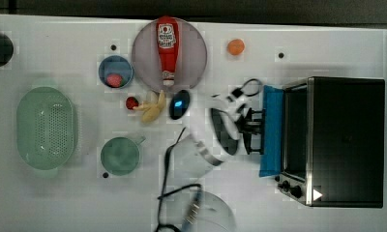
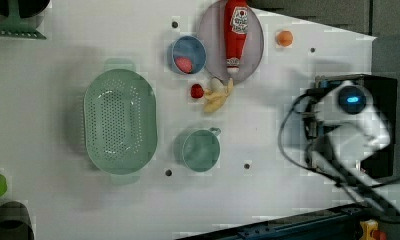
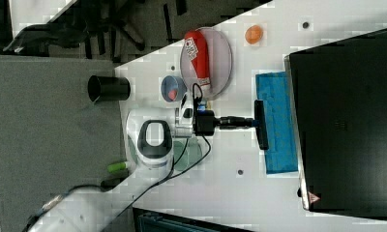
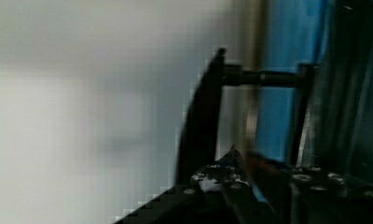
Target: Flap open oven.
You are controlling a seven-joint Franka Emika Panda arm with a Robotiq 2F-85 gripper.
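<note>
The oven (image 1: 346,140) stands at the top view's right, black on top, with two black knobs (image 1: 289,186) on its silver front. Its blue flap door (image 1: 271,130) is tilted out from the frame, partly open. My gripper (image 1: 252,129) is at the door's black handle (image 3: 261,123) and appears shut on it. In the wrist view the handle (image 4: 198,135) runs down between my fingertips (image 4: 219,177), with the blue door (image 4: 287,107) behind it. The arm covers much of the oven (image 2: 385,85) in the left view.
In the top view a ketchup bottle (image 1: 167,48) lies on a grey plate (image 1: 194,53). A blue bowl (image 1: 115,71), a banana (image 1: 153,106), a green cup (image 1: 120,155), a green colander (image 1: 45,128) and an orange (image 1: 235,47) are spread to the left of the oven.
</note>
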